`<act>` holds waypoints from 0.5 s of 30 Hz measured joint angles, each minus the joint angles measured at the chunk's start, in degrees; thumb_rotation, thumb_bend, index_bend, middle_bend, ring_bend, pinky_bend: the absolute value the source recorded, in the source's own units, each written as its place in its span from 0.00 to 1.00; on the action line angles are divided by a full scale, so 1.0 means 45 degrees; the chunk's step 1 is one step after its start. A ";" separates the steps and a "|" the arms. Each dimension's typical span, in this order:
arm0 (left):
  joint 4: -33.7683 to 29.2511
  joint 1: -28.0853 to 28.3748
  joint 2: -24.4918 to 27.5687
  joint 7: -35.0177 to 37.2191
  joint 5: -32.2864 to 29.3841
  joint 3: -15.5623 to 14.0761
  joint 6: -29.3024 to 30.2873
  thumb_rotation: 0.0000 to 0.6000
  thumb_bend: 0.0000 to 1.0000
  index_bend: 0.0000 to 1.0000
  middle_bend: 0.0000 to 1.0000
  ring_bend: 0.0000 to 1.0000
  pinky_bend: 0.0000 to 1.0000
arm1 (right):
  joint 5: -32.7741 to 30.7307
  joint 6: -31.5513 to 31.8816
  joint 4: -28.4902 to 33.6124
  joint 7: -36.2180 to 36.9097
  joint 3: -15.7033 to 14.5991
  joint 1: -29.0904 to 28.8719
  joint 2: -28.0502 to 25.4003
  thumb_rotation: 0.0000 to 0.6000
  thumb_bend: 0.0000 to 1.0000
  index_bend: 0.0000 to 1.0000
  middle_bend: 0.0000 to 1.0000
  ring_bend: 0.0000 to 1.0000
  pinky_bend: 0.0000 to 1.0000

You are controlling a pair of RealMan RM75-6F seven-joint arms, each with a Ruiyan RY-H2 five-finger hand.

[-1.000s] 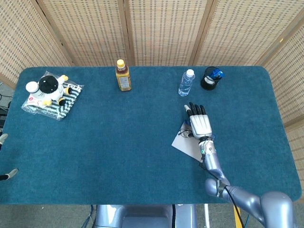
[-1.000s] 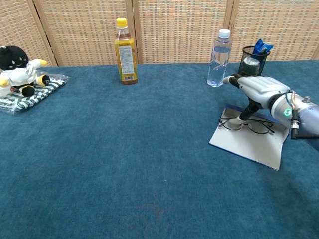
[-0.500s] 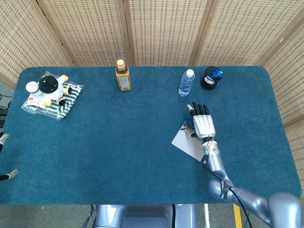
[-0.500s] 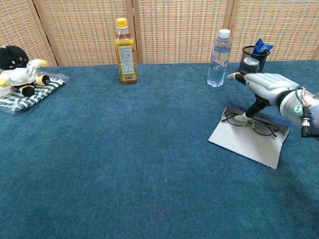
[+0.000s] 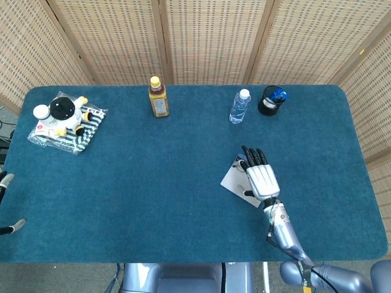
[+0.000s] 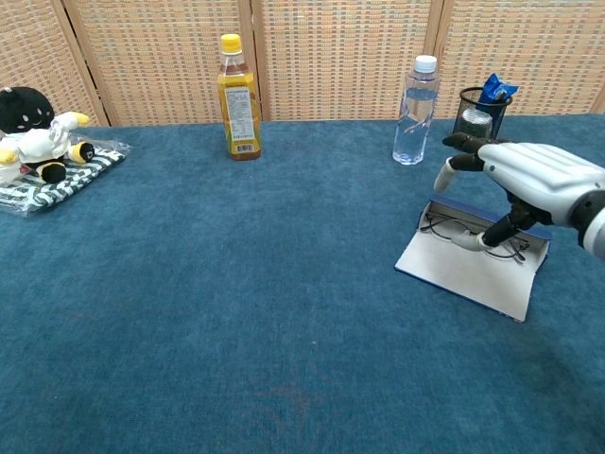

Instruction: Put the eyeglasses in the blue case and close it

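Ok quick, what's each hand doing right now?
Left hand: open at the left edge of view, holding nothing.
Right hand: open, fingers spread above the eyeglasses in the blue case, thumb down by them, holding nothing.

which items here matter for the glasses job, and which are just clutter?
Job:
- eyeglasses, lying in the case
- open blue case
- right hand, over the glasses, a finger reaching down to them

Clutter:
- orange drink bottle
- water bottle
- black mesh cup
- plush toy on a striped bag

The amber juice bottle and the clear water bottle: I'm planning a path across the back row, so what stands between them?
Nothing: in the chest view only bare blue cloth separates the amber juice bottle from the clear water bottle.
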State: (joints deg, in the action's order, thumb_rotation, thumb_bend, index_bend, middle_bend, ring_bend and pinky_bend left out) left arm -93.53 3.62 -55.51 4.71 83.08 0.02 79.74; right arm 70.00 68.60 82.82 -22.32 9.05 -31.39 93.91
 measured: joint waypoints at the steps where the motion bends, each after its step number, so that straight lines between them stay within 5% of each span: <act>1: -0.0003 -0.0012 0.0001 -0.0001 0.0028 -0.0008 0.0034 1.00 0.00 0.00 0.00 0.00 0.00 | 0.0150 0.0159 0.0177 -0.0037 -0.0185 0.0135 -0.0010 1.00 0.31 0.33 0.00 0.00 0.04; 15: 0.0045 -0.0159 0.0028 0.0158 0.0277 -0.0079 0.0359 1.00 0.00 0.00 0.00 0.00 0.00 | 0.0129 0.0348 -0.1090 -0.1564 -0.0570 0.0197 0.1672 1.00 0.31 0.34 0.00 0.00 0.04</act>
State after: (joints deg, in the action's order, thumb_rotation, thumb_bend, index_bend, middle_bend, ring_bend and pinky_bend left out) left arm -93.33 2.91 -55.39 5.42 84.33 -0.33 81.35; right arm 70.58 70.17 77.92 -29.36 6.49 -30.50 101.43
